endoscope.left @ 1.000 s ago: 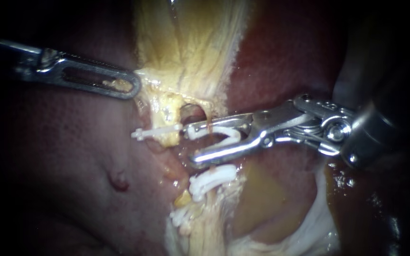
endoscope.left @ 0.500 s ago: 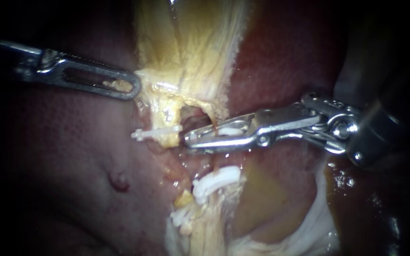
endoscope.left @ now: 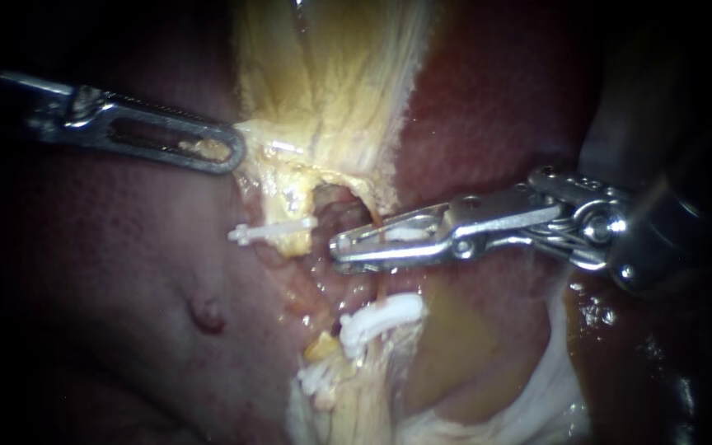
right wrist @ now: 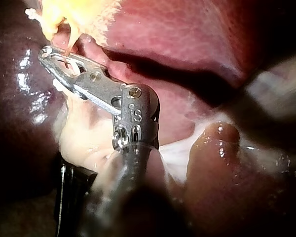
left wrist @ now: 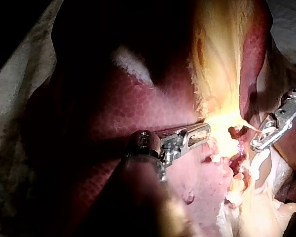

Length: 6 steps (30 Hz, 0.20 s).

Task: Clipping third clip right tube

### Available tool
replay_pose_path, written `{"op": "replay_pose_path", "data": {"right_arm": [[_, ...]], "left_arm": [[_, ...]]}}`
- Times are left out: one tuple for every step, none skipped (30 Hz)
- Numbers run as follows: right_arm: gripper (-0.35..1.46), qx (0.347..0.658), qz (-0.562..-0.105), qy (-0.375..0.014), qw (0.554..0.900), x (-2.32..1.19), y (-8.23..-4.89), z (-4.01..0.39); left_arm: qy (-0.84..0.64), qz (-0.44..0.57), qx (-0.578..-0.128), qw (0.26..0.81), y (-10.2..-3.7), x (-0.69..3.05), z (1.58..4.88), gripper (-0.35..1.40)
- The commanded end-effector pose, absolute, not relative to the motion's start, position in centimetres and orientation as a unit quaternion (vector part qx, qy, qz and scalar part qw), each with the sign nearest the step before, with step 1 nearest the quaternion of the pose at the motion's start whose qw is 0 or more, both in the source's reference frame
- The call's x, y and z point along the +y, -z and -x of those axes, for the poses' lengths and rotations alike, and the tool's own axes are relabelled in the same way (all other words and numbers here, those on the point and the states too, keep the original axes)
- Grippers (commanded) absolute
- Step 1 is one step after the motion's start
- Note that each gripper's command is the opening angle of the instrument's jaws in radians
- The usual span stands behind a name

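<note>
My right instrument (endoscope.left: 339,245) comes in from the right, its jaws squeezed together on a white clip (endoscope.left: 405,234) around a thin reddish tube (endoscope.left: 378,219) below the opening in the yellow tissue. The right wrist view shows the same jaws (right wrist: 48,53) closed at the yellow tissue's edge. My left instrument (endoscope.left: 232,152) holds the edge of the pale yellow gallbladder tissue (endoscope.left: 331,82) with its slotted jaws shut, pulling it toward the left; the left wrist view shows those jaws (left wrist: 204,132) at the tissue.
One white clip (endoscope.left: 274,230) sticks out left of the opening. Two more white clips (endoscope.left: 377,317) (endoscope.left: 315,379) sit lower on the yellow strand. Dark red liver (endoscope.left: 125,272) surrounds the site, and pale membrane (endoscope.left: 537,387) lies at lower right.
The right instrument's jaws, open around the clip and tube a second ago, have closed on the clip and shifted slightly right. The left instrument has not moved.
</note>
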<state>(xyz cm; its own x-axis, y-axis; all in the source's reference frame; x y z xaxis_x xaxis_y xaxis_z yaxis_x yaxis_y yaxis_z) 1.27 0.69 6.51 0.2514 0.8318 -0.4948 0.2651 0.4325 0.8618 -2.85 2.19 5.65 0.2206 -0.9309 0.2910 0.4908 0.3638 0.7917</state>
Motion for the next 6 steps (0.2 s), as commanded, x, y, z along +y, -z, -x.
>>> {"op": "replay_pose_path", "data": {"right_arm": [[-0.35, 0.569, -0.482, -0.226, 0.627, 0.69, -6.52, -1.27], [-0.35, 0.569, -0.481, -0.226, 0.627, 0.69, -6.53, -1.27], [-0.35, 0.569, -0.482, -0.226, 0.627, 0.69, -6.53, -1.27], [-0.35, 0.569, -0.482, -0.226, 0.627, 0.69, -6.53, -1.27], [-0.35, 0.569, -0.482, -0.226, 0.627, 0.7, -6.53, -1.27], [-0.35, 0.569, -0.482, -0.226, 0.627, 0.7, -6.54, -1.27]], "left_arm": [[0.488, -0.283, -0.389, 0.728, -5.65, 2.19, 2.85, -0.35], [0.488, -0.283, -0.389, 0.728, -5.65, 2.19, 2.85, -0.35], [0.488, -0.283, -0.389, 0.728, -5.65, 2.19, 2.85, -0.35], [0.488, -0.283, -0.389, 0.728, -5.65, 2.19, 2.85, -0.35], [0.488, -0.283, -0.389, 0.728, -5.65, 2.19, 2.85, -0.35], [0.488, -0.283, -0.389, 0.728, -5.65, 2.19, 2.85, -0.35]]}}
